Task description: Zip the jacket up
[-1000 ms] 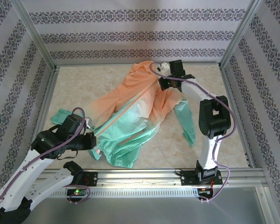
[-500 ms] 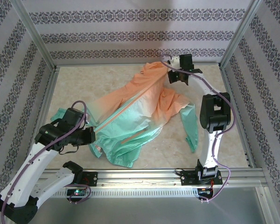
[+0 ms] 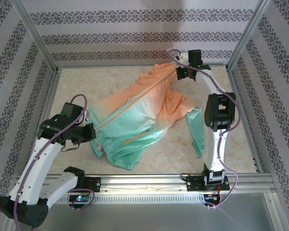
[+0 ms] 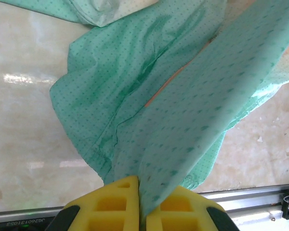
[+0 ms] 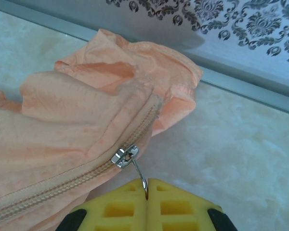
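The jacket (image 3: 139, 108) lies stretched diagonally across the table, orange at the far end and mint green near me. My left gripper (image 3: 92, 134) is shut on its green hem, and the cloth (image 4: 183, 96) rises taut from between the yellow fingers (image 4: 120, 197). My right gripper (image 3: 179, 72) is at the far right by the back wall. It is shut on the thin metal pull (image 5: 140, 177) of the silver zipper slider (image 5: 124, 156), which sits high on the orange collar end (image 5: 77, 115). The zipper teeth below the slider are closed.
A green sleeve (image 3: 196, 130) trails toward the right arm's base. The patterned back wall (image 5: 231, 29) and its metal rail stand just beyond the right gripper. An aluminium rail (image 3: 149, 179) runs along the near edge. Bare marble table (image 3: 236, 144) lies at the right.
My right gripper has moved back and to the right with the zipper pull, drawing the slider up the jacket. My left gripper shifted left and back with the hem, pulling the jacket straighter.
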